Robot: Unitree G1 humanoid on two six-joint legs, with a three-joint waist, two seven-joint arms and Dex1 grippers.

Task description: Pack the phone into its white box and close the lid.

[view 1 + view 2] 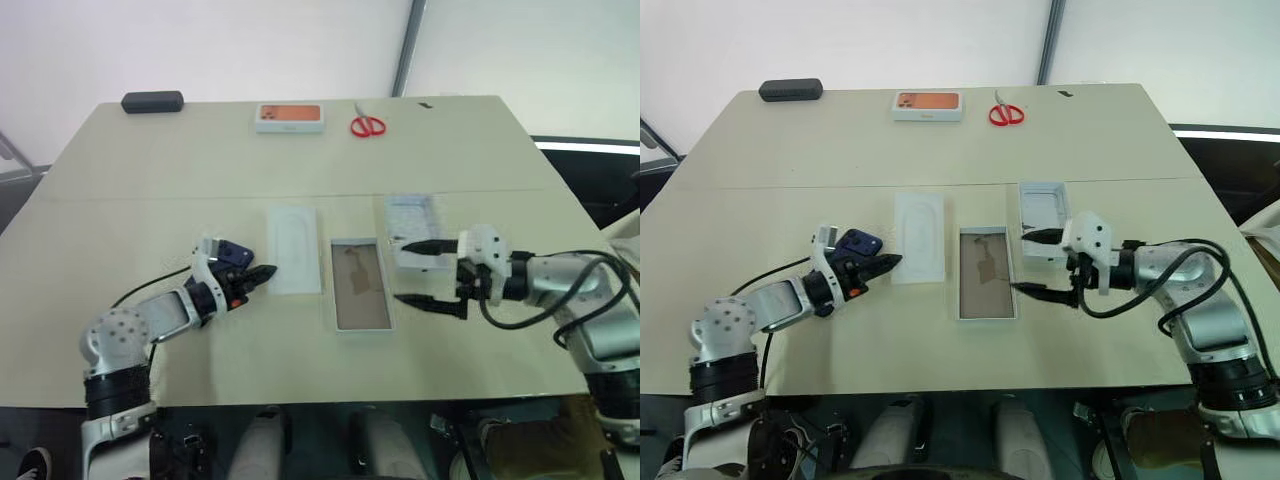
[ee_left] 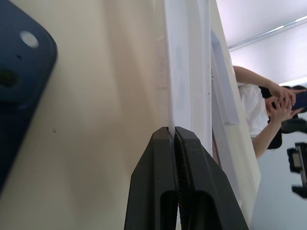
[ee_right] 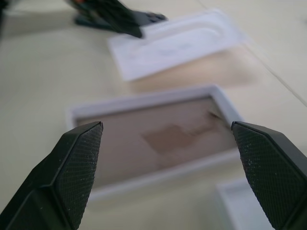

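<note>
Phone (image 1: 857,243) lies flat on the table (image 1: 1090,150) just beside the left gripper (image 1: 887,263), on that gripper's outer left side and partly hidden behind the wrist; the camera corner shows, but its long axis cannot be read. That gripper's black fingers are closed on the near left edge of the flat white insert (image 1: 919,237). One white box (image 1: 986,272) sits in the middle of the table, its long axis running away from the robot and its brown floor bare. The right gripper (image 1: 1037,262) hangs just right of the box with fingers spread wide and holding nothing, pointing toward it. One lid (image 1: 1042,215) rests open side up behind that gripper, parallel to the box. Far back lie one orange-printed box (image 1: 928,104), one pair of red scissors (image 1: 1005,113) and one dark case (image 1: 790,90).
</note>
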